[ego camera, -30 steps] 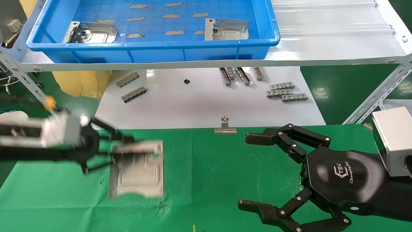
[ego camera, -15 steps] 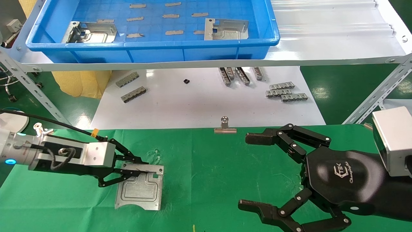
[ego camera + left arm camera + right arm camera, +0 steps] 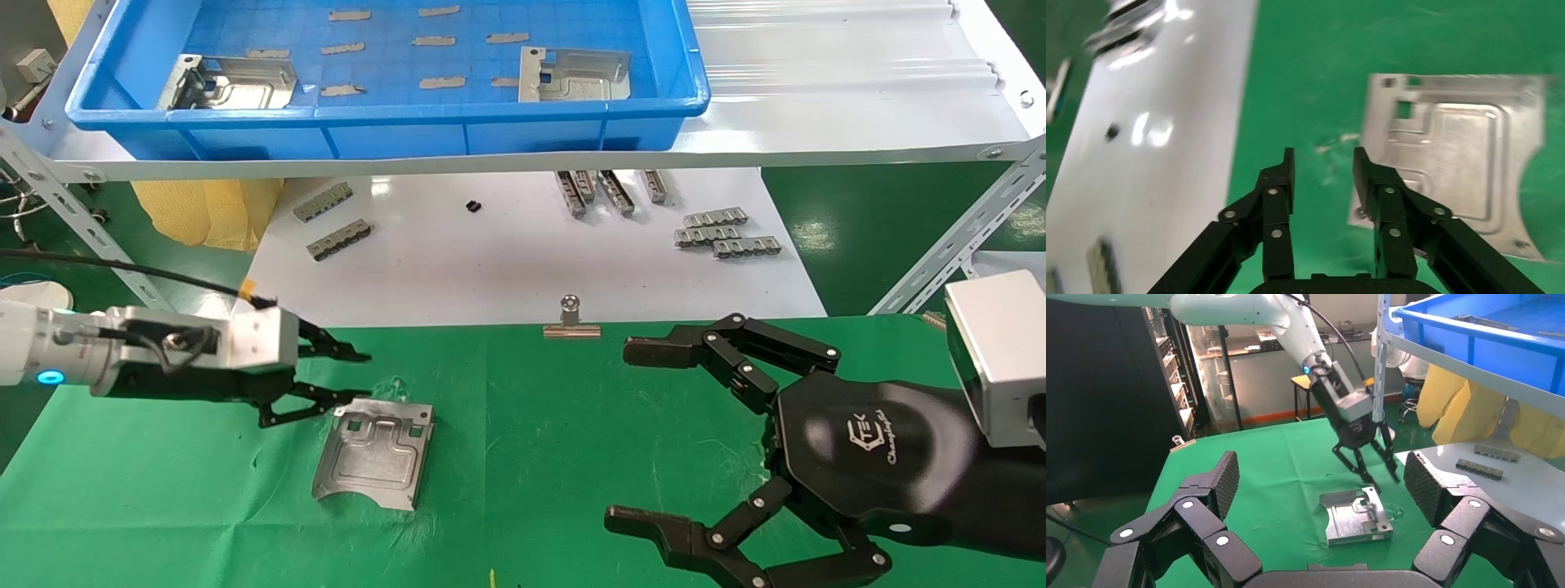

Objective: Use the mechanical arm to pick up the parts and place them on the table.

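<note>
Green-clothed surface (image 3: 531,457): stamped plate (image 3: 374,454) flat, near binder clip (image 3: 572,320). Left end effector (image 3: 347,377) spread, empty, just beside plate; lift clear without snagging. Right end effector (image 3: 645,433) spread, parked beyond clip.

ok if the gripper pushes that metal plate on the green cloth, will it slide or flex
The plate looks like stamped sheet metal with embossed channels, so probably stiff, not floppy. It lies flat, so it should slide, not roll, though the wrinkled cloth may drag it. Its shiny, thin edges could slip from the open left gripper.
</note>
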